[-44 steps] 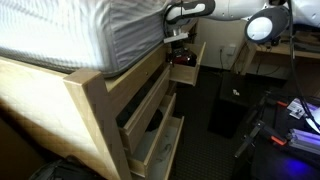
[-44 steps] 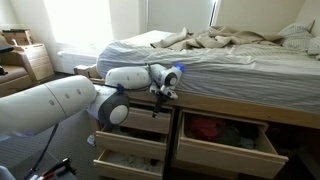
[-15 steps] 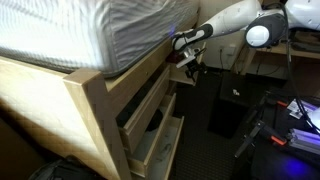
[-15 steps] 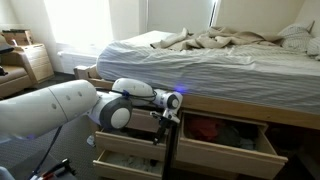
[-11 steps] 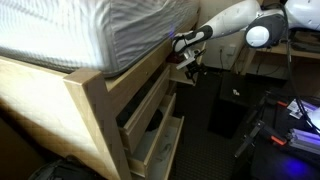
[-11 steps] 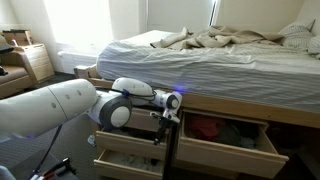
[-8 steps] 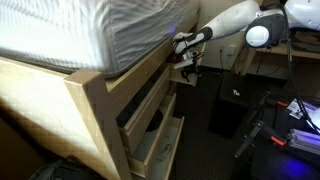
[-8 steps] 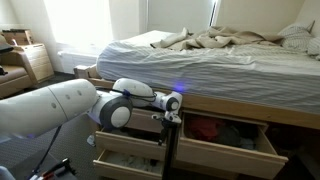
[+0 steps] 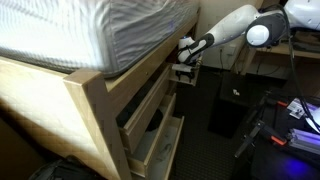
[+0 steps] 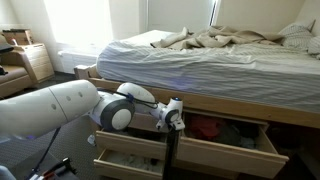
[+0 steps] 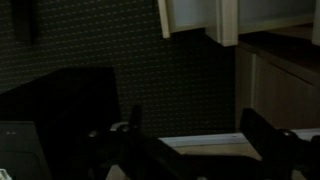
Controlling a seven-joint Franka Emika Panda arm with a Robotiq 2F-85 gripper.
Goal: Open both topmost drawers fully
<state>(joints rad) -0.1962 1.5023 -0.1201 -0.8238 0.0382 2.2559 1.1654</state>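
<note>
The bed frame has two topmost drawers of pale wood. In an exterior view the one on the right (image 10: 226, 156) is pulled well out, with something red inside. The one on the left (image 10: 126, 142) is out a shorter way. My gripper (image 10: 172, 120) hangs at the post between them. From the side, the gripper (image 9: 186, 65) is at the far top drawer (image 9: 190, 74), with the near top drawer (image 9: 150, 96) out only a little. In the dark wrist view my gripper (image 11: 195, 135) is open, and a pale wooden edge (image 11: 200, 146) lies between the fingers.
Lower drawers (image 10: 125, 164) (image 9: 158, 145) stand partly out below the top row. A mattress with rumpled bedding (image 10: 230, 55) overhangs the frame. A black box (image 9: 228, 110) stands on the dark floor near the drawers. A wooden dresser (image 10: 35, 60) stands at the far left.
My gripper has moved from the left top drawer's front over to the post between the two top drawers, and well lower. The drawers show no clear movement.
</note>
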